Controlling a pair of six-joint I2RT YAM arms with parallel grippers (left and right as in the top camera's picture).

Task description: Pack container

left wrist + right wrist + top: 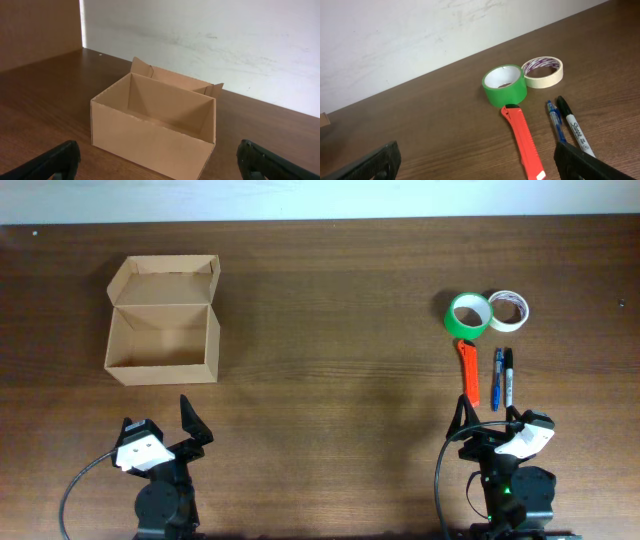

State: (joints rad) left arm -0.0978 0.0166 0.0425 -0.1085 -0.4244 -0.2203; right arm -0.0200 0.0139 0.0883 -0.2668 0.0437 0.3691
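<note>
The dark bench (330,380) carried the box (160,345) on its far left, open, its lid flap folded back on the far side and its floor showing from overhead. The left end effector (160,425) sat just near of the box and apart from it, spread wide and holding nothing. In the left wrist view its 2 fingers (57,162) stood at opposite lower corners with the box framed between them. The right end effector (492,420) was also spread wide and held nothing. Its fingers (585,165) flanked the near ends of the tools without touching them, as far as could be told.

On the far right, a green tape roll (507,94) touched a cream tape roll (545,77). An orange cutter (524,140) lay with its tip at the green roll, then a black marker (572,125) and a blue pen (555,120) beside it.

In the right wrist view the marker's and pen's near ends ran behind the right finger. In both wrist views only the fingertips showed, cut off by the frame. The box's back wall hid most of the lid from the left wrist.
</note>
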